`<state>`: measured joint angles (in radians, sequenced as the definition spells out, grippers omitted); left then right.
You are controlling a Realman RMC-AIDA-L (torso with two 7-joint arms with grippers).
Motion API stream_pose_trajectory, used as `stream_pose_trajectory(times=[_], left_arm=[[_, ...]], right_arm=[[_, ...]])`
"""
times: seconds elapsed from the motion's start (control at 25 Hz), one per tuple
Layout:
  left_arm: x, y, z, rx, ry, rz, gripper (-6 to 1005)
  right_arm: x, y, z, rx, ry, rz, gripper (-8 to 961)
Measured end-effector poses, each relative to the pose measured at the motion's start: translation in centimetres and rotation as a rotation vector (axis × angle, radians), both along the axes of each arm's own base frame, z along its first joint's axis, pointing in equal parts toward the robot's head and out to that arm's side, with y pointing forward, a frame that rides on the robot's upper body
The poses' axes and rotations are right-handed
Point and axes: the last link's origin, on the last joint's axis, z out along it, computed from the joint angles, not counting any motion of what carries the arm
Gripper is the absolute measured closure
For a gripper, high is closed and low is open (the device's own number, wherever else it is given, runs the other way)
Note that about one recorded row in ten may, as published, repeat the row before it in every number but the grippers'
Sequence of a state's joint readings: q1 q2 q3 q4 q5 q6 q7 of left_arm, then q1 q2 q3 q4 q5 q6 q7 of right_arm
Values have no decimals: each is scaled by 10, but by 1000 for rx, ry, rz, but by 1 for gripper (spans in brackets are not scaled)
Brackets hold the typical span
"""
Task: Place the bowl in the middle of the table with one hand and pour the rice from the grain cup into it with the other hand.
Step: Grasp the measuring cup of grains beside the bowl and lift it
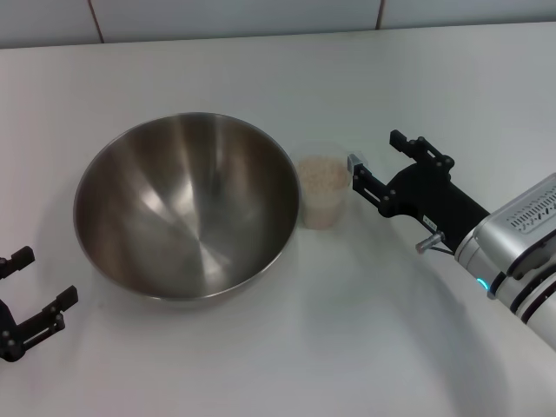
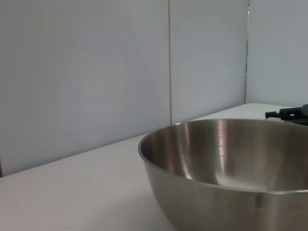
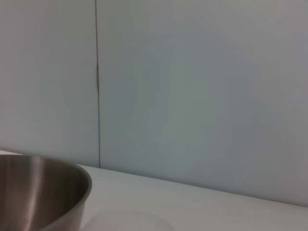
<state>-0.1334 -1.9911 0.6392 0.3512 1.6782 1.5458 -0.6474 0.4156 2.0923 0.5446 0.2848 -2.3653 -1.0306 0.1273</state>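
Note:
The steel bowl (image 1: pixel 187 204) stands upright and empty on the white table (image 1: pixel 347 347), left of centre. It also shows in the left wrist view (image 2: pixel 231 173) and the right wrist view (image 3: pixel 38 192). The clear grain cup (image 1: pixel 322 191) stands upright just right of the bowl, nearly full of pale rice (image 1: pixel 321 175). Its rim shows faintly in the right wrist view (image 3: pixel 127 221). My right gripper (image 1: pixel 375 160) is open, just right of the cup with one finger tip at its edge. My left gripper (image 1: pixel 35 282) is open at the front left, clear of the bowl.
A white panelled wall (image 1: pixel 261 17) runs along the table's far edge. The right arm's silver-white body (image 1: pixel 521 248) reaches in from the right edge.

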Motion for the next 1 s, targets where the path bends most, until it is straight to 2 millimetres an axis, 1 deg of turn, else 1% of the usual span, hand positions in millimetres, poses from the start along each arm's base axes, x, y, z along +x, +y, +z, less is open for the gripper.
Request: stream_pose_trajectory(times=[0.24,0.48,0.72,1.0], left_arm=[[0,0,0,0,2,1,197],[-1,0,1,-2,4,0,197],[-1,0,0,-6,6,0,197],[-1,0,0,-6,6,0,197]], right_arm=[[-1,-1,-1,-6,-1,9,285],[0,-1,0,2,2,-1,495],[1,-1,0,4,3,-1,740],[1,-1,1,7,5,-3,895]])
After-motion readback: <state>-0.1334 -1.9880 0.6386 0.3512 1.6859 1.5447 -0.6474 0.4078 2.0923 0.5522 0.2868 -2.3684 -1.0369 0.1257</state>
